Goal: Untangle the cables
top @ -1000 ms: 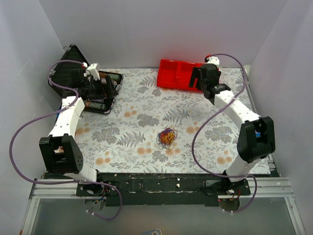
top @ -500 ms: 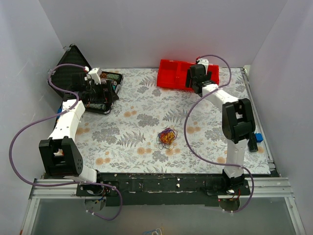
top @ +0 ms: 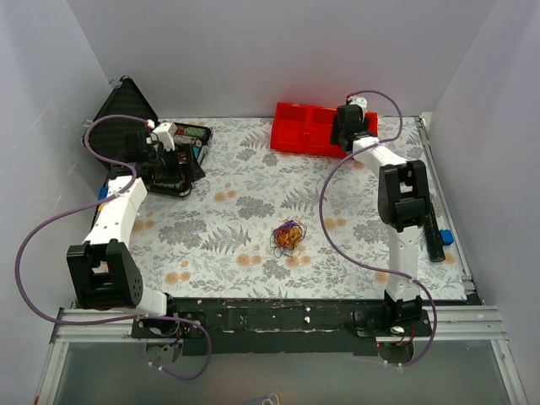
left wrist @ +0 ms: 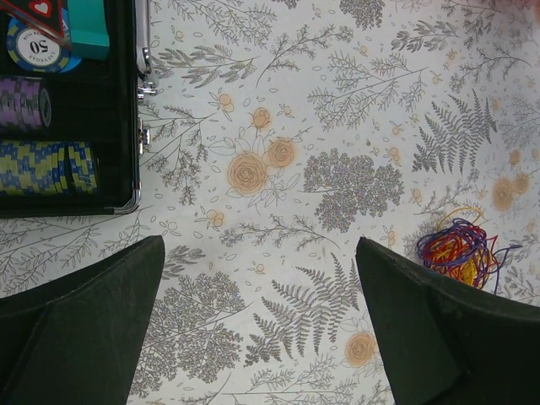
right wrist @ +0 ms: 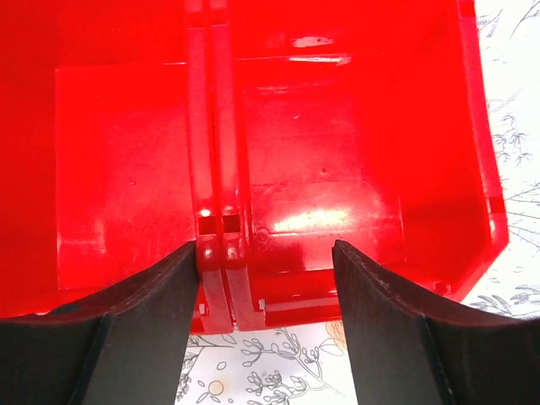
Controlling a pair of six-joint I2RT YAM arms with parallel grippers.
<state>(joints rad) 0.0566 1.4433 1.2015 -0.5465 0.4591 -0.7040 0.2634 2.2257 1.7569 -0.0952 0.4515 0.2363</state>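
Observation:
The cables [top: 288, 237] are a small wiry bunch of yellow-orange, red and purple-blue strands lying on the flowered cloth near the table's middle. They also show at the right edge of the left wrist view [left wrist: 458, 251], beside the right finger. My left gripper [top: 175, 148] is open and empty, high over the black case at the far left, well apart from the bunch. My right gripper [top: 347, 133] is open and empty above the red tray [top: 305, 131] at the table's back; its fingers [right wrist: 384, 321] frame the tray's near wall [right wrist: 278, 278].
An open black case [top: 173, 160] with poker chips [left wrist: 38, 160] sits at the far left. A black triangular object [top: 125, 99] stands behind it. A black strip and a blue piece [top: 445, 238] lie along the right edge. Grey walls enclose the table.
The right arm has folded up and its gripper has swung left, then settled over the red tray's right end. The left gripper has shifted slightly toward the near side over the case. The cables have not moved.

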